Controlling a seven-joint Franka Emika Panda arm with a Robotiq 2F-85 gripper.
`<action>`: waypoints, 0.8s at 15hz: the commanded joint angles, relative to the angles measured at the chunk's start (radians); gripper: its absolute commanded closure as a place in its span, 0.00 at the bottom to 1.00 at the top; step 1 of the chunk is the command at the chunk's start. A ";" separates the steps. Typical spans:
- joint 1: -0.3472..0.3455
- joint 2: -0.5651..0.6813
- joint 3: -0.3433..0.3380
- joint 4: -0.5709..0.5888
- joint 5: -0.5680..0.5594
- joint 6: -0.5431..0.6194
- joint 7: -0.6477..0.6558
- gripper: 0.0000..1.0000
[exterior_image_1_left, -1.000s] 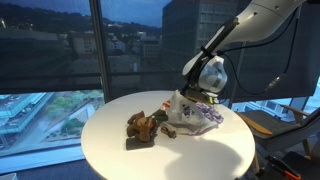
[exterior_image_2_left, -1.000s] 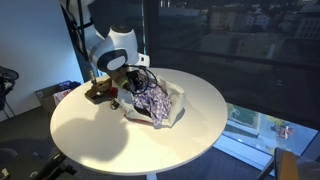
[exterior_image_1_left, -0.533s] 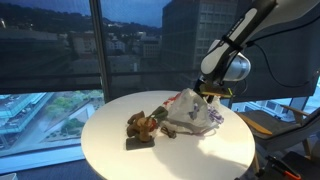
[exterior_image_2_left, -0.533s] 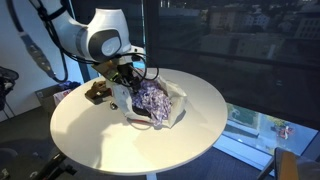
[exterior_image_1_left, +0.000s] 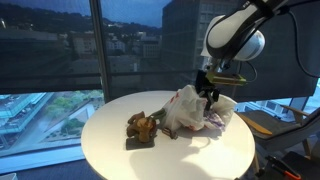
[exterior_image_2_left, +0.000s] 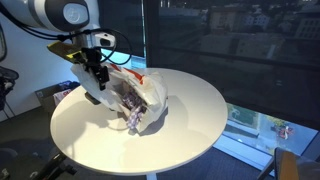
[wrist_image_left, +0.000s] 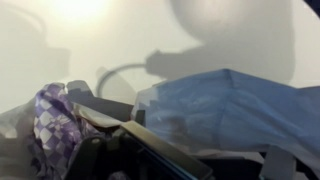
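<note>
On round white table (exterior_image_1_left: 108, 152) by dark windows (exterior_image_1_left: 60, 55) — crumpled bag (exterior_image_1_left: 190, 112), brown toy (exterior_image_1_left: 143, 128)

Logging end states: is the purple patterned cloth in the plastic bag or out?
In, at least mostly: the plastic bag wraps around the purple cloth in both exterior views; whether an end pokes out, cannot tell.

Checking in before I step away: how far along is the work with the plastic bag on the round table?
Done: the purple cloth sits inside the plastic bag. In hand: the gripper is at the bag's top edge; whether it grips is unclear. Left, probably: the brown plush toy lies on the table beside the bag, outside it.
</note>
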 joint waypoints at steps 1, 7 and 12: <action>0.001 -0.026 0.030 0.003 -0.063 -0.151 0.046 0.00; -0.055 0.109 -0.020 -0.122 -0.079 0.091 0.058 0.00; -0.079 0.084 -0.029 -0.153 -0.337 0.032 0.265 0.00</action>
